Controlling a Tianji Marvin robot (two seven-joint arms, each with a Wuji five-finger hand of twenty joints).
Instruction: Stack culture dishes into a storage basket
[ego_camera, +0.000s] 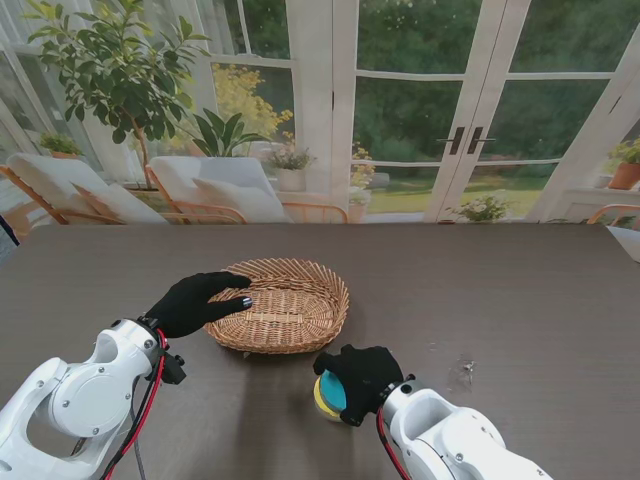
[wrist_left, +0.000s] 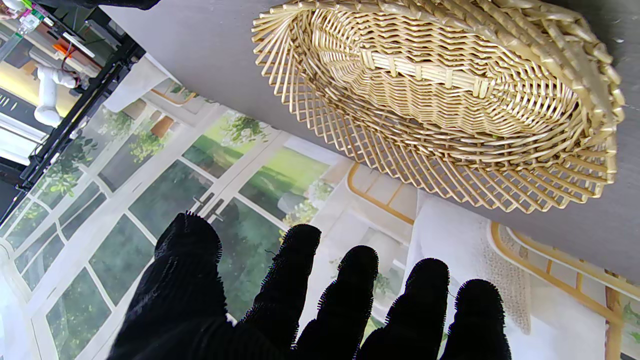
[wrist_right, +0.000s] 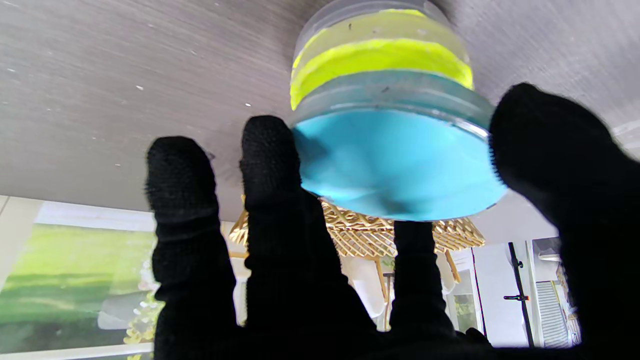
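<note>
Basket (ego_camera: 285, 303) empty so far, nothing stacked in it, so the task is barely begun by my reading: both dishes have yet to go in. My right hand (ego_camera: 362, 378) is over the two dishes on the table (ego_camera: 520, 300), just nearer to me than the basket; fingers (wrist_right: 270, 165) and thumb sit at the sides of the blue dish (wrist_right: 395, 160), but whether they are clamped or only closing I cannot tell. The blue dish lies on top of the yellow dish (wrist_right: 380, 60). My left hand (ego_camera: 195, 300) hovers over the basket's left rim, fingers spread, holding nothing.

Basket is oval, shallow, woven pale wicker with an open splayed rim and a flat slat across the floor. Dishes are round, low, clear plastic with coloured filling, smooth walls, likely slippery under my black knit gloves. Table dark, matte, faint grain
</note>
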